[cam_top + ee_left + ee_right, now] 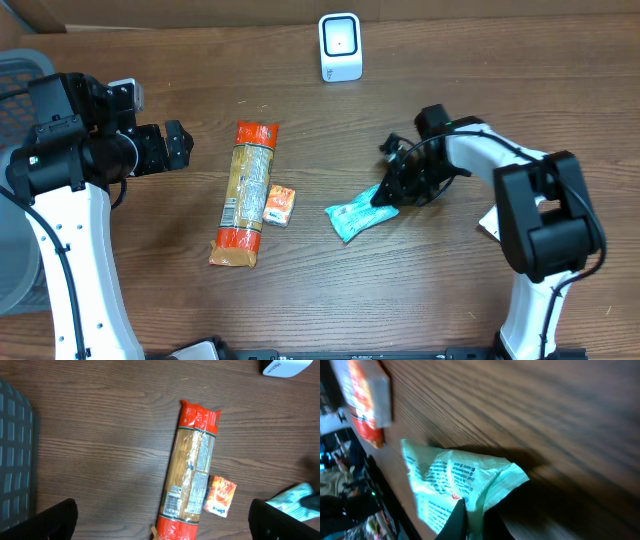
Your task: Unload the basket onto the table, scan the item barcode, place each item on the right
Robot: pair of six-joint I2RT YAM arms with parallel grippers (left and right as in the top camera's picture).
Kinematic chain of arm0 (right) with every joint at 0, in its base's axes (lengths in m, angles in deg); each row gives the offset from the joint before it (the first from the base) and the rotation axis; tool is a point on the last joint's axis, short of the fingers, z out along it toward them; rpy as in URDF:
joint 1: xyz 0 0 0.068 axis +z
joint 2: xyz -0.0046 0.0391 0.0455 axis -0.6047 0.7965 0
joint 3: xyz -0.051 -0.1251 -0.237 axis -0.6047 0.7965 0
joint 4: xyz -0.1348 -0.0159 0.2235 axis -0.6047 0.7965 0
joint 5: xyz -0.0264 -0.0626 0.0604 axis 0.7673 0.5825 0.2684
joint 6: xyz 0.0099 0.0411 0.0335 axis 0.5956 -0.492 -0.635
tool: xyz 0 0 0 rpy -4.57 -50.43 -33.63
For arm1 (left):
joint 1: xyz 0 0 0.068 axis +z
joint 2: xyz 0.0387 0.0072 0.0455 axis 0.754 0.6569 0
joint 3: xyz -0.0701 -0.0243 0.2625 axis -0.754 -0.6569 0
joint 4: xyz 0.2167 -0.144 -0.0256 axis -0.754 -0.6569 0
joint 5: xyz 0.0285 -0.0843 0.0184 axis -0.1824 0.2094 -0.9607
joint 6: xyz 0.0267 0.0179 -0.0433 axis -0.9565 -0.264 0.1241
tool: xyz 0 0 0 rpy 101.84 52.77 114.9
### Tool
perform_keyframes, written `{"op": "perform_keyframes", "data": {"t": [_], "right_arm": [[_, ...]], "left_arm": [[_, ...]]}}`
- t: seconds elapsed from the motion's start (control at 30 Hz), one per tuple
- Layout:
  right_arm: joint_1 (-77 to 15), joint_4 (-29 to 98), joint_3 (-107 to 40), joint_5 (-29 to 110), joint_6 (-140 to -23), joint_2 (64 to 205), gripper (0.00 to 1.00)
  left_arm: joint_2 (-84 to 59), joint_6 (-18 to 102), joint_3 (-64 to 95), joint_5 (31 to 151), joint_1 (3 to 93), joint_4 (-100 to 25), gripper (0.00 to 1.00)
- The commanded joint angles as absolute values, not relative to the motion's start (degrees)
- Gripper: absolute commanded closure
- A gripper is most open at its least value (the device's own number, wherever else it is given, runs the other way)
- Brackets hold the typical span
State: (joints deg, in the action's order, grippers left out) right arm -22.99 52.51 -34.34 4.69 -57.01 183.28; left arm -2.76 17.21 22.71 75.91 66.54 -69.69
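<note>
Wood table (420, 300): right wrist shows packet (450, 485) print, overhead the scanner (340, 46).

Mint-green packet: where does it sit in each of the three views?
Overhead: mint-green packet right of centre, pinched by the right gripper.
Left wrist: packet cut off at the right edge.
Right wrist: packet lower centre.
Shared landmark: small orange box.
</note>
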Motion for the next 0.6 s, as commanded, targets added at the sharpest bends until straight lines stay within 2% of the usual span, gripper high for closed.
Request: {"op": "perform_keyframes", "data": {"t": [0.0, 0.3, 0.57], "right_arm": [[-23.8, 52.6, -36.3, 2.6, -58.7, 172.6, 0.96], [-23.8, 55.0, -36.3, 8.2, -65.2, 152.9, 0.96], [-23.8, 59.7, -36.3, 10.2, -66.2, 144.4, 0.96]], "left_arm": [[-3.7, 15.9, 23.8, 76.6, 66.3, -69.6, 0.0], [-3.7, 15.9, 23.8, 76.6, 66.3, -69.6, 0.0], [-3.7, 15.9, 23.8, 76.6, 66.3, -69.6, 0.0]]}}
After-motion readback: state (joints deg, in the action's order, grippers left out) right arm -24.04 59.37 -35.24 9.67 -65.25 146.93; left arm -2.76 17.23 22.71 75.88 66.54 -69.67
